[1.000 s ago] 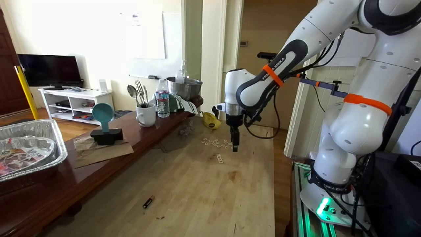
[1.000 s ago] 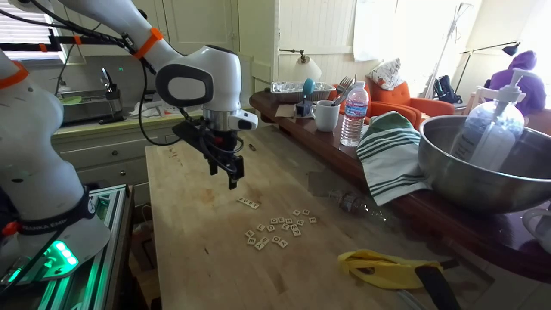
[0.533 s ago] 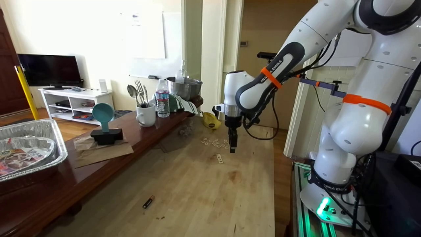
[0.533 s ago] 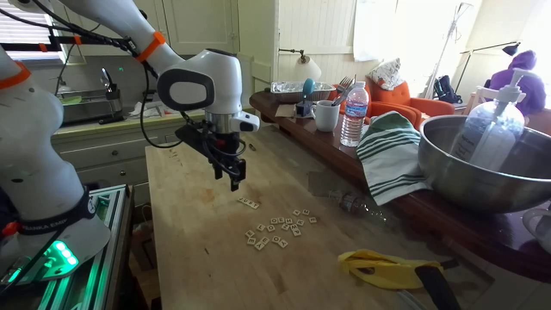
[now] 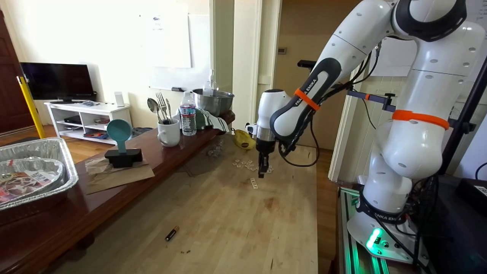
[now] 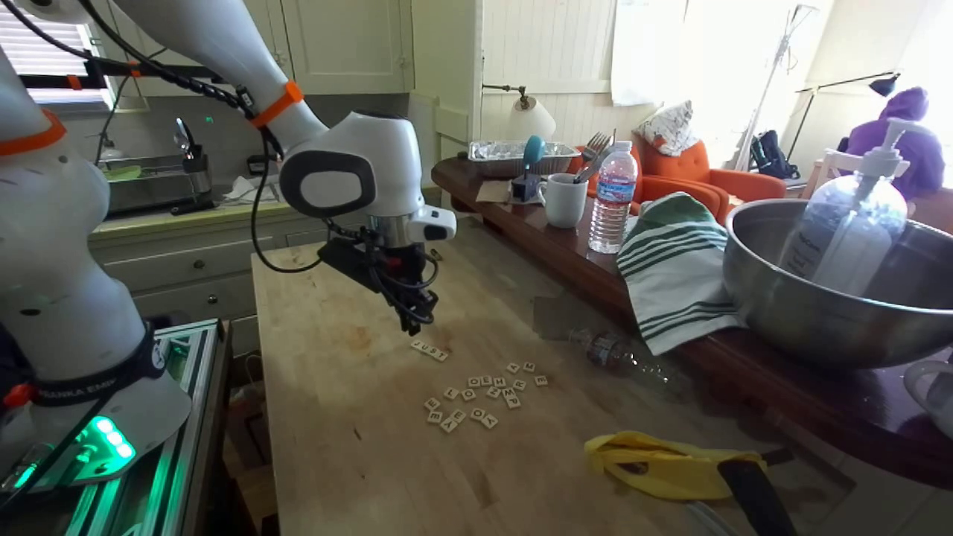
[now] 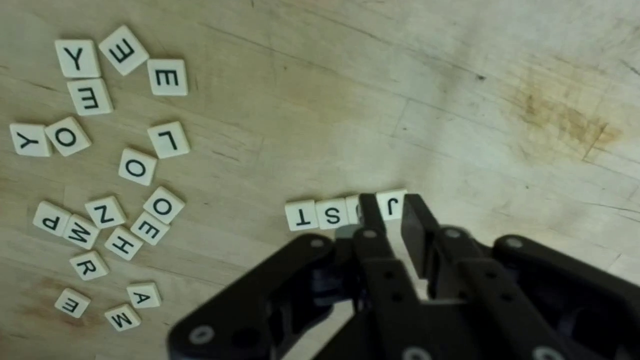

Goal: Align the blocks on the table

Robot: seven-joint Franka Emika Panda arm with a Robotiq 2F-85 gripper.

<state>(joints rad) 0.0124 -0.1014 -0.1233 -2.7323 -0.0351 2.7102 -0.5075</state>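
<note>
While your black two-fingered gripper (image 7: pixel 391 201), narrowly parted and empty, hangs near the row of square cream letter blocks (image 7: pixel 336 214) on the light-brown wooden table (image 7: pixel 310 135), running toward nine o'clock in the wrist view, best close fully and nudge lightly

I see the letter blocks (image 7: pixel 167 78) sharp in my wrist view, but the tool (image 7: pixel 390 206) looks a bit blurry. In an exterior view, the worktop (image 5: pixel 228 220) is shady left of the tool. Far right of the tool in an exterior view, the wall (image 6: pixel 726 63) is too bright. Green lights (image 6: pixel 113 438) glow below the tool in both exterior views.
</note>
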